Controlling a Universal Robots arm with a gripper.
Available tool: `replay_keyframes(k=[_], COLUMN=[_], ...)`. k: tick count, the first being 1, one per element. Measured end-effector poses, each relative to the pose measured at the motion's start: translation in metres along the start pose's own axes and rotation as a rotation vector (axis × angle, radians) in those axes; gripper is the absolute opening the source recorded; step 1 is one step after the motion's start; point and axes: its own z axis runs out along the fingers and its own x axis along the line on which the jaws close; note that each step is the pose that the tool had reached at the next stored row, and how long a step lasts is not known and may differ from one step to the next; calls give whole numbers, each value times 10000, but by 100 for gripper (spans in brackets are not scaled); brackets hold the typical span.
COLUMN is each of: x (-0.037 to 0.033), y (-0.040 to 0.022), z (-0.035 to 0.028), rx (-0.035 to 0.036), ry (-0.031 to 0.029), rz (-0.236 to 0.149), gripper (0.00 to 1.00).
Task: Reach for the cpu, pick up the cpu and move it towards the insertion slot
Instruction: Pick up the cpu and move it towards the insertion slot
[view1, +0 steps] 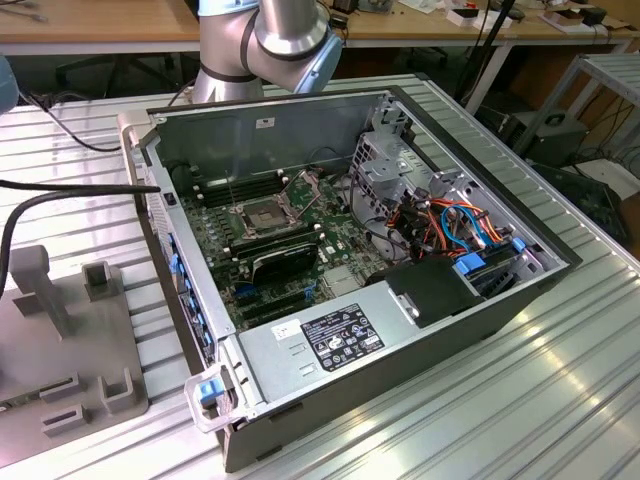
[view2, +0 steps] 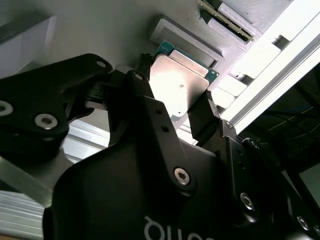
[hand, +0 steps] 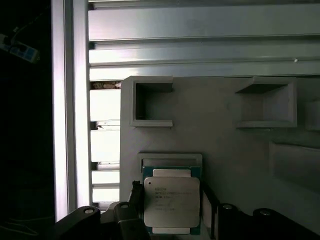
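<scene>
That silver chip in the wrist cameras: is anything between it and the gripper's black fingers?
No. In both wrist views the cpu sits between the gripper fingers with nothing between, above its grey holder.

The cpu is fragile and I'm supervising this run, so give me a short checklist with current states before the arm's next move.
1. Jaws on either side of the cpu: ok, black jaws flank it in both wrist views.
2. Firm grip by the gripper: cannot tell; contact with the chip's edges is not clear.
3. Cpu lifted clear of its grey holder: cannot tell; it appears at or just above the recess.
4. Insertion slot open: ok, the dark centre is exposed and the retention plate stands raised in the exterior view.
5. Computer case lid off: ok, the motherboard is reachable from above.
</scene>
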Motion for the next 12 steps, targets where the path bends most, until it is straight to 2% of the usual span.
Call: replay_keyframes(k=[12], x=[4], y=[14], z=[-306], rx=[-1], ry=[1], rz=[0], gripper=[55])
